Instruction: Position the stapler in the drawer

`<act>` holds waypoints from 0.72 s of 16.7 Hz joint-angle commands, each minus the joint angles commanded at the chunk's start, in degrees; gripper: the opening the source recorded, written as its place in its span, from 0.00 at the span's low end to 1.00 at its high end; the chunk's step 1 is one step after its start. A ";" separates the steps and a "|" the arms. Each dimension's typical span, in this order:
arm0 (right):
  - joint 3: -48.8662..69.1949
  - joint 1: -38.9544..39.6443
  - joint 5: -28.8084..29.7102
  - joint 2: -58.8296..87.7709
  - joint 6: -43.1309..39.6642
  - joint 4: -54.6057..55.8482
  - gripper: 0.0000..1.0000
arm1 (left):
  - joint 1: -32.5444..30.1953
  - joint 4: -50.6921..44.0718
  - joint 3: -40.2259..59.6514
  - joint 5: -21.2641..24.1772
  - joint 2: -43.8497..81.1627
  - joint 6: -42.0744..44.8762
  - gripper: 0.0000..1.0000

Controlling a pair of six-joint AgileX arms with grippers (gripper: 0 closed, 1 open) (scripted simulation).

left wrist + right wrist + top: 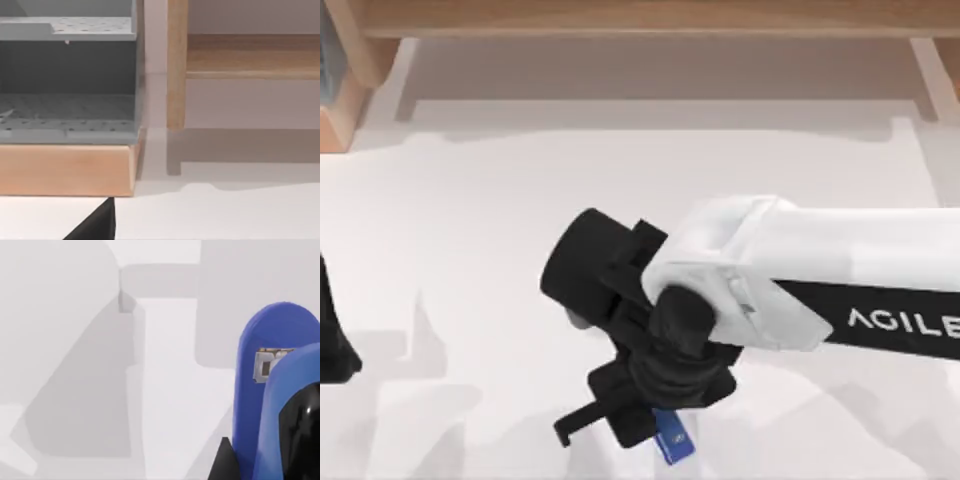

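My right gripper [645,430] low at table [470,250] near edge, clamped on stapler [672,440]; left arm [332,335] parked left, wooden shelf [650,18] far.

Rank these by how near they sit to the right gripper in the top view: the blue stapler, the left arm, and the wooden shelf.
1. Stapler: right at the right gripper, near the table's front edge.
2. Left arm: parked at the far left edge.
3. Wooden shelf: along the back, farthest away.

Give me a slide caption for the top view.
Right gripper over the blue stapler near the white table's front edge.
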 joint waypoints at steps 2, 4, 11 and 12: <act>5.09 -5.99 0.46 -0.80 -5.90 -1.55 0.00 | 0.00 0.00 0.00 0.00 0.00 0.00 1.00; 10.88 -14.18 0.92 -1.24 -12.99 -3.69 0.00 | 0.00 0.00 0.00 0.00 0.00 0.00 1.00; 29.84 -51.17 0.96 1.70 -38.21 -13.29 0.00 | 0.00 0.00 0.00 0.00 0.00 0.00 1.00; 32.32 -56.17 0.78 2.98 -40.88 -14.37 0.00 | 0.00 0.00 0.00 0.00 0.00 0.00 1.00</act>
